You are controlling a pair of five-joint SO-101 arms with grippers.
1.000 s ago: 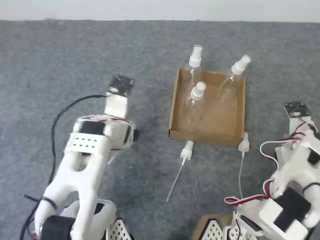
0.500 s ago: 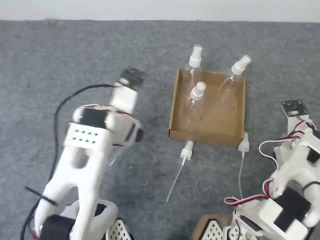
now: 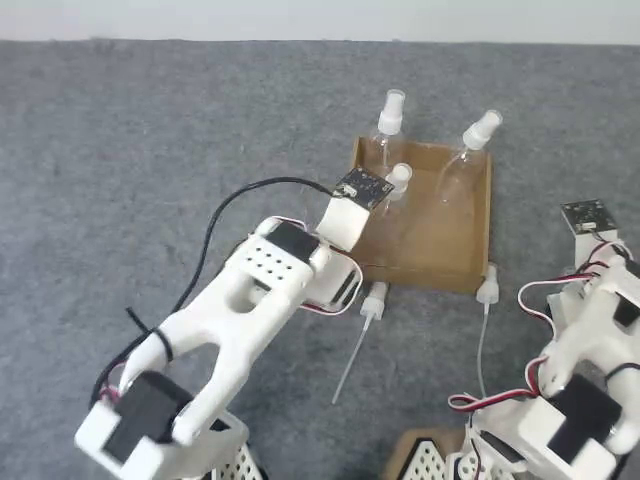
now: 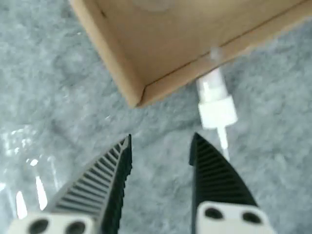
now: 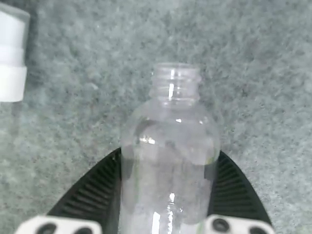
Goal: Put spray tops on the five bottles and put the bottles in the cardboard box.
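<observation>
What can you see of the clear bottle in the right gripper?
The clear plastic bottle is see-through, with a round body, sloping shoulders and a threaded neck, open, with no spray top. It sits between the right gripper's black ribbed fingers, which touch both its sides, neck pointing away from the wrist, with grey carpet behind it. A white spray top lies apart nearby.

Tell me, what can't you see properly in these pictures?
- High view: the left arm hides the body of the middle bottle in the box; just its white top pokes out.
- Right wrist view: the picture's edge cuts off the base of the capless bottle in the right end effector, and half a spray top.
- Left wrist view: shiny glints beside the open left end effector are too blurred to name.
</observation>
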